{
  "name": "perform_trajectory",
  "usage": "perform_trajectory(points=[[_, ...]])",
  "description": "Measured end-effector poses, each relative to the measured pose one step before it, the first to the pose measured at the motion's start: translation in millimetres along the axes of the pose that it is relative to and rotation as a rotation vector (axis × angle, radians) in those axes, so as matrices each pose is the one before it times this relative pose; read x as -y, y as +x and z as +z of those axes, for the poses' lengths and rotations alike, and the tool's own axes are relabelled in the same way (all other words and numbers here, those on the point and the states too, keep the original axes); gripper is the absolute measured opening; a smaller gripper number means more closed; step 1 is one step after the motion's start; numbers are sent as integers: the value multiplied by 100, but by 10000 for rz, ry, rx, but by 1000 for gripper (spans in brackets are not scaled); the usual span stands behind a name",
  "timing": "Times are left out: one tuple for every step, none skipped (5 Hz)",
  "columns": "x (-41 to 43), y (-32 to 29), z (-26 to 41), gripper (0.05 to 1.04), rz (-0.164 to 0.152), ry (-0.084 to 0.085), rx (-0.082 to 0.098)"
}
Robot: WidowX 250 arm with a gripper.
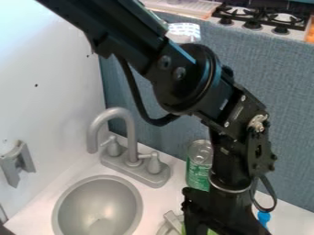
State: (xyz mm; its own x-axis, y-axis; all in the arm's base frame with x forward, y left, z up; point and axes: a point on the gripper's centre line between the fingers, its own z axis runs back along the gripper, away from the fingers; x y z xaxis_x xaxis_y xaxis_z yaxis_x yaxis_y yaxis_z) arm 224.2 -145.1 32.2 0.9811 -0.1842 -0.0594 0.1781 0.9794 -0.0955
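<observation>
Camera view: the arm [126,39] is slanting from upper left, bending downward, its pincer [221,213] hanging beside a green can [199,170]; whether clenched or released, I cannot tell.

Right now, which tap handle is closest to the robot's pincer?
The handle on the same side of the tap as the green can. The other handle is farther away, towards the white wall.

One camera slants down, close above the sink [92,199].
</observation>
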Motion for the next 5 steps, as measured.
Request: perform_trajectory(points=[[-246,-268,-651,1007,24,108,-254],[-1010,1584,735,1007,-32,250,434],[-1822,1275,699,1007,136,535,371],[-1116,1324,-779,1007,76,389,21],[-361,1165,-1971,1007,-132,229,-373]])
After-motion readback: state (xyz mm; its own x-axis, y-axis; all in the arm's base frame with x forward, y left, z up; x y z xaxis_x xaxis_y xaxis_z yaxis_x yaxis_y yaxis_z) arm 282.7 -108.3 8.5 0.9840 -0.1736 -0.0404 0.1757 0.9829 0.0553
